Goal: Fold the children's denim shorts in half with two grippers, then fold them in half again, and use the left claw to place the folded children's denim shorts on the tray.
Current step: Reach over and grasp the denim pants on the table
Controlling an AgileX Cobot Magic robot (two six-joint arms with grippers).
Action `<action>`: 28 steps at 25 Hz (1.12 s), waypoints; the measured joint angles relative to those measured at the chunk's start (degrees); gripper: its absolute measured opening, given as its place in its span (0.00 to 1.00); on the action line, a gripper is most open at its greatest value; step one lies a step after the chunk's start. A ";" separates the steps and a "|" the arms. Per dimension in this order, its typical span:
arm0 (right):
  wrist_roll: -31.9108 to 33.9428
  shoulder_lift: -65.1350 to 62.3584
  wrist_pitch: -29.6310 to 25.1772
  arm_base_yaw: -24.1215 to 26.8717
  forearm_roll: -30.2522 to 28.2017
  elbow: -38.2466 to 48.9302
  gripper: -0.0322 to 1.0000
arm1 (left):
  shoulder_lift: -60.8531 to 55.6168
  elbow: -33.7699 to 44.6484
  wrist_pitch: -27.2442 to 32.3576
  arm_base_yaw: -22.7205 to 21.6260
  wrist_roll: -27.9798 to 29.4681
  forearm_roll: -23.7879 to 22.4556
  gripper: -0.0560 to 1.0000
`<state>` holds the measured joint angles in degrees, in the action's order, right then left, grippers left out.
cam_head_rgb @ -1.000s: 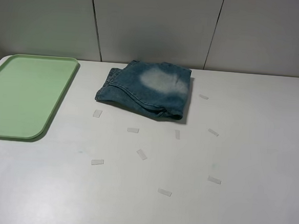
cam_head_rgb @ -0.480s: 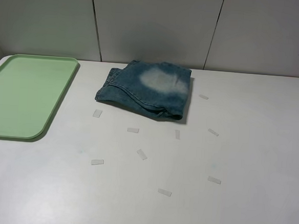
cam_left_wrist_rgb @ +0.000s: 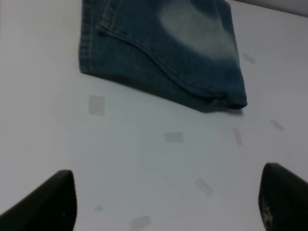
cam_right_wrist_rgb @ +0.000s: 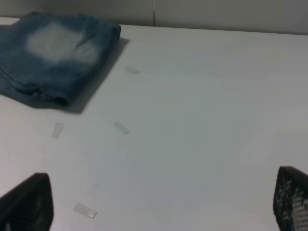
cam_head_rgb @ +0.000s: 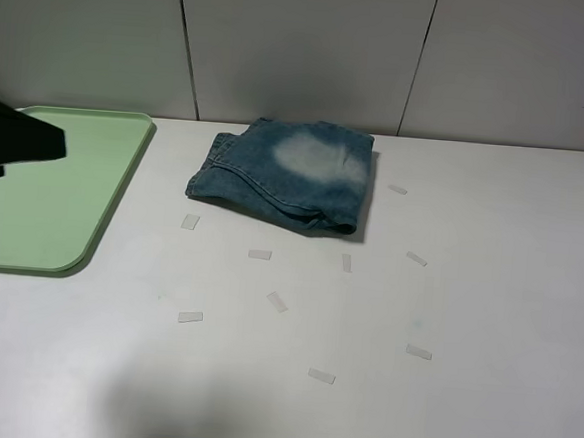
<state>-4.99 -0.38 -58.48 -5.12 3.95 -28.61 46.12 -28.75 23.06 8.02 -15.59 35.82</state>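
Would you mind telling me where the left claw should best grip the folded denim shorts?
Probably the thick rolled edge of the denim shorts facing the camera, approached from the open table in front. That edge is bulky and the left claw stands open, facing it.

Shorts [cam_head_rgb: 287, 172] faded stitched denim; tray [cam_head_rgb: 73, 194] smooth plastic; table [cam_head_rgb: 465, 321] matt.

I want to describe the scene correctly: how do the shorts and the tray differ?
The shorts are blue denim with a pale bleached patch; the tray is plain pale green. The shorts lie as a soft, thick folded bundle; the tray is flat and rigid with a low rim. The shorts sit near the middle rear; the tray is at the left. Both rest on the white table.
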 joint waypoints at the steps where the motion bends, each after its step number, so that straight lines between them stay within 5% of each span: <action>1: 0.00 0.00 0.00 0.00 0.00 0.00 0.70 | 3.68 -0.34 -1.75 0.00 -3.17 3.78 0.77; 6: 0.00 0.00 0.00 0.00 0.00 0.00 0.70 | 19.74 -4.78 -5.61 0.00 -21.59 20.55 0.77; 11: 0.00 0.00 0.00 0.00 0.00 0.00 0.70 | 33.43 -12.44 -7.16 0.00 -33.06 31.33 0.77; 28: 0.00 0.00 0.00 0.00 0.00 0.00 0.70 | 69.28 -35.75 -6.96 0.12 -36.11 44.65 0.77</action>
<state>-4.99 -0.38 -58.48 -5.12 3.95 -28.61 115.40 -64.50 16.10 8.14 -51.70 80.47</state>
